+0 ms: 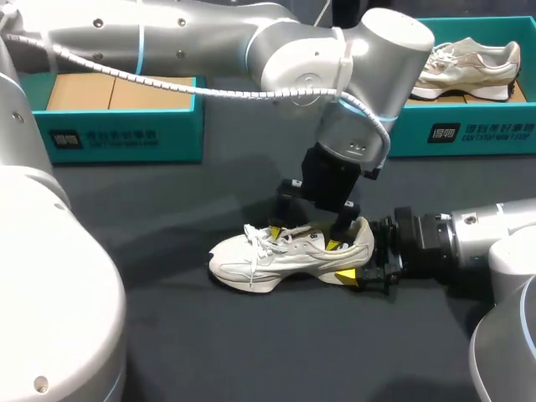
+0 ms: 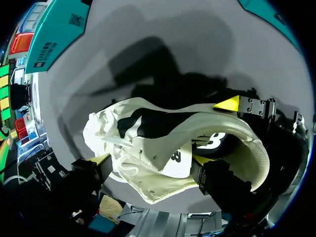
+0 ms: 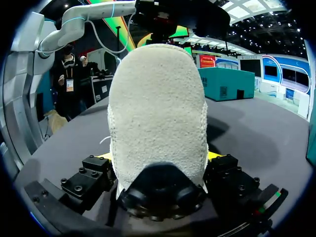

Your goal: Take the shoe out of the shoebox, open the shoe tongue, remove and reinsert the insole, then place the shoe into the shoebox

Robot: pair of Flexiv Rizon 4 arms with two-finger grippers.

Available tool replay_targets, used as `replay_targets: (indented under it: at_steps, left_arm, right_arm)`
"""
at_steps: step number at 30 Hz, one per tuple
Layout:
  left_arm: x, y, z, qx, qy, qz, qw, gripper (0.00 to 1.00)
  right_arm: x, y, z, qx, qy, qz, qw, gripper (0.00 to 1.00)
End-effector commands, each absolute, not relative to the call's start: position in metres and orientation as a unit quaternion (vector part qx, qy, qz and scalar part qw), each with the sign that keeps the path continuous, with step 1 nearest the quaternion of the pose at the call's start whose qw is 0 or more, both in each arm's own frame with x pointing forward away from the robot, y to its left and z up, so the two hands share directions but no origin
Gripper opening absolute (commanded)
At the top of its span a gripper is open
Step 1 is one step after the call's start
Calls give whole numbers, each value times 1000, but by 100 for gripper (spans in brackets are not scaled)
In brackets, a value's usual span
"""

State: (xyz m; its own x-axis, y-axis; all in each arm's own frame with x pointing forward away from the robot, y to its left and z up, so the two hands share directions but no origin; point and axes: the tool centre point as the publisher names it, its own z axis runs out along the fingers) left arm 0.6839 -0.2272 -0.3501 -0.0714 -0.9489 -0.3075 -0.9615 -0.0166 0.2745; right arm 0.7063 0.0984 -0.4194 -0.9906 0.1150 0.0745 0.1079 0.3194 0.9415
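A white sneaker [image 1: 251, 260] lies on the dark table, toe to the left, its laces loose. My left arm reaches past the middle and its gripper [image 1: 305, 236] hangs over the shoe's opening, open. One yellow tip is by the laces and the other is at the collar. In the left wrist view the tongue and side of the sneaker [image 2: 163, 148] lie between the open fingers of the left gripper [image 2: 150, 160]. My right gripper [image 1: 362, 251] comes in from the right, shut on the heel. The textured heel [image 3: 158, 108] fills the gap of the right gripper [image 3: 158, 157].
A teal shoebox [image 1: 126, 134] stands at the back left. A second teal box [image 1: 469, 130] at the back right holds another pale sneaker [image 1: 465, 67]. Bare dark table lies in front of the shoe.
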Motion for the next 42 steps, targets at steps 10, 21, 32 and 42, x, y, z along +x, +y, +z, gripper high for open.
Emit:
replay_targets:
  at_steps: [10,21,32,42]
  left_arm:
    - [680,-221,-360,-679,692,241,34,100]
    - [679,-200,-350,-688,682,242,53,100]
    - [681,-187,-345,-697,672,244,59,100]
    - [685,-199,-337,-683,688,240,42,100]
  right_arm:
    - [709,99,-420,69,814,577,2,0]
    - [709,99,-420,69,814,577,2,0]
    - [709,99,-420,69,814,577,2,0]
    - [709,99,-420,69,814,577,2,0]
